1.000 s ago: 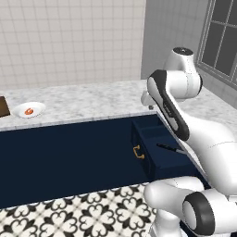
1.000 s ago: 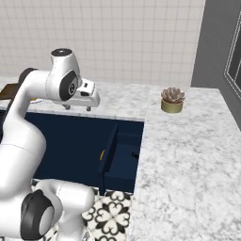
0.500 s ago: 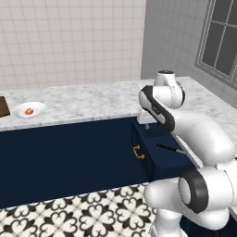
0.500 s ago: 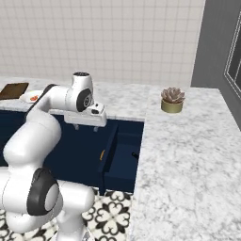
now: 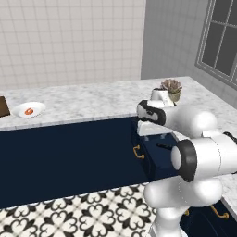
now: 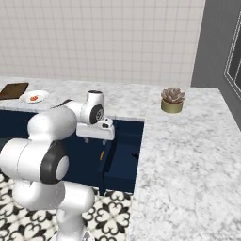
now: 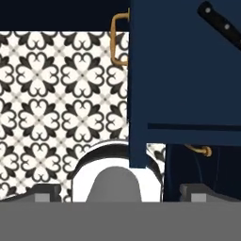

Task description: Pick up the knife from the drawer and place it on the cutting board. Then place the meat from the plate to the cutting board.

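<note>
Knife (image 7: 221,26): its black riveted handle shows in the hand view, lying on a slant on the flat navy floor of the open drawer (image 7: 188,70), toward the drawer's far corner. In the left base view the knife (image 5: 163,146) is a thin dark sliver inside the pulled-out drawer (image 5: 152,155), which juts from the navy cabinet run below the surface edge and carries a small curved brass handle (image 7: 118,38) on its front. The floor (image 7: 61,89) under it is tiled in a black-and-white floral pattern.

The surface (image 5: 92,102) is pale grey veined marble. Near its left edge sits the round, shallow white plate (image 5: 28,110) with the small orange-red meat (image 5: 28,111) on it; the dark brown cutting board (image 6: 13,90) lies flat just beside the plate, nearer the left end. A small succulent in a tan pot (image 6: 172,100) stands near the inner corner of the surface.

The white arm is folded low, with its forearm level in front of the cabinet and its wrist above the open drawer. The end effector (image 6: 96,134) points down over the drawer's front area; its two dark fingertips (image 7: 44,193) stand wide apart, holding nothing and touching nothing.
</note>
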Robot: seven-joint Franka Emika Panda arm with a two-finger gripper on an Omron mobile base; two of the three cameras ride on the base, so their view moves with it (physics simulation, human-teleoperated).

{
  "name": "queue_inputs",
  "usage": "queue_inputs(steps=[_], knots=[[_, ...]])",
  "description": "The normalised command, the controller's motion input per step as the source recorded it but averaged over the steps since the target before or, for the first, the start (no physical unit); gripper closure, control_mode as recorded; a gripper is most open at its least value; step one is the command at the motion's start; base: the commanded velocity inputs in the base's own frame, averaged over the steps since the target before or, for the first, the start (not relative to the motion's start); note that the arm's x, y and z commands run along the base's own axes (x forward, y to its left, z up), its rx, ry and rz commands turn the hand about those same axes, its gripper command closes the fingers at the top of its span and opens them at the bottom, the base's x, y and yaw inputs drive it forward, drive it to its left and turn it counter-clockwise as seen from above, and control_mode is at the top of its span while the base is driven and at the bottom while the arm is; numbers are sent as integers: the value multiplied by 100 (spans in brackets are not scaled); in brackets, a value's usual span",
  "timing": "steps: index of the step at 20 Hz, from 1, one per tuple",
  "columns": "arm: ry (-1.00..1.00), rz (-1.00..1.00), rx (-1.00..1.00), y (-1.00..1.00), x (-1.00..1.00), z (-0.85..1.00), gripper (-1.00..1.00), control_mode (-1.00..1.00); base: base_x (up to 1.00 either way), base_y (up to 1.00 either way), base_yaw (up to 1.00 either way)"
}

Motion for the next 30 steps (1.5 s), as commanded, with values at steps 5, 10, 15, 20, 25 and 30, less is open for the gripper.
queue_inputs(steps=[5, 10, 15, 20, 25, 30], knots=[[5, 0, 0, -1, 32, -69, -100, -100, 0, 0, 0], [5, 0, -2, -1, 19, -74, -100, -100, 0, 0, 0], [0, 0, 0, 0, 14, -62, -100, -100, 0, 0, 0], [0, 0, 0, 0, 17, -53, -100, -100, 0, 0, 0], [0, 0, 0, 0, 14, -36, -100, -100, 0, 0, 0], [0, 0, 0, 4, 0, -21, -100, -100, 0, 0, 0]])
